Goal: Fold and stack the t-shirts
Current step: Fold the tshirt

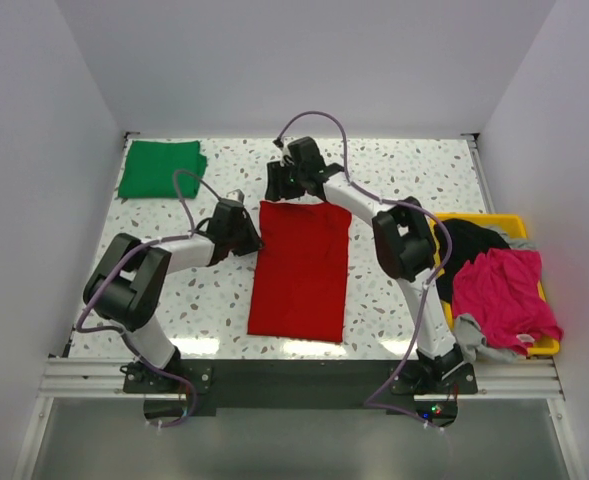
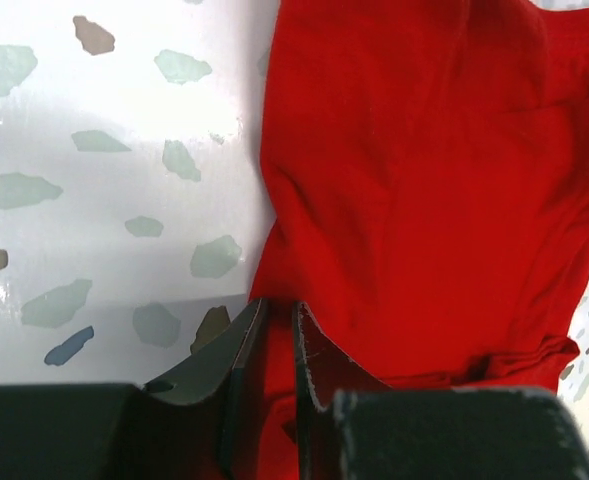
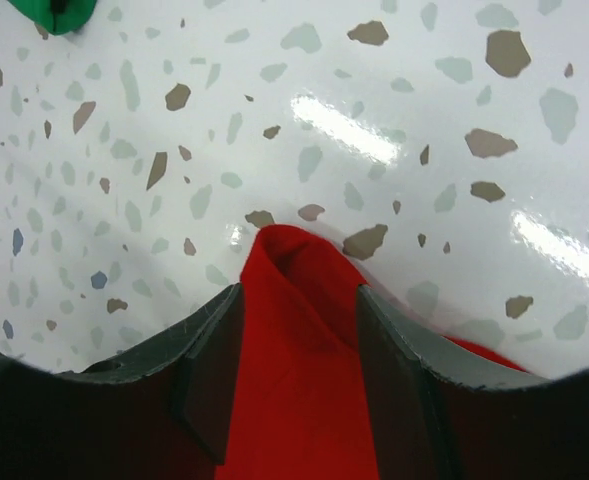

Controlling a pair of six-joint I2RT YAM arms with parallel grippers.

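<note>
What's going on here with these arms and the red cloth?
Two arms are folding t-shirts. The red t-shirt lies on the table as a long folded strip. The left end effector pinches its left edge; the right end effector is open around its far corner. A green t-shirt lies folded at the far left corner. Other clothes sit in a yellow tray on the right.

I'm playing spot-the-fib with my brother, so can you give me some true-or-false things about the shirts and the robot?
1. The red t-shirt lies in the middle of the table. True.
2. The green t-shirt is stacked on the red one. False: it lies folded by itself at the far left corner.
3. The pink garment sits in the yellow tray. True.
4. The right gripper is reaching into the tray. False: it is at the red t-shirt's far edge.
</note>
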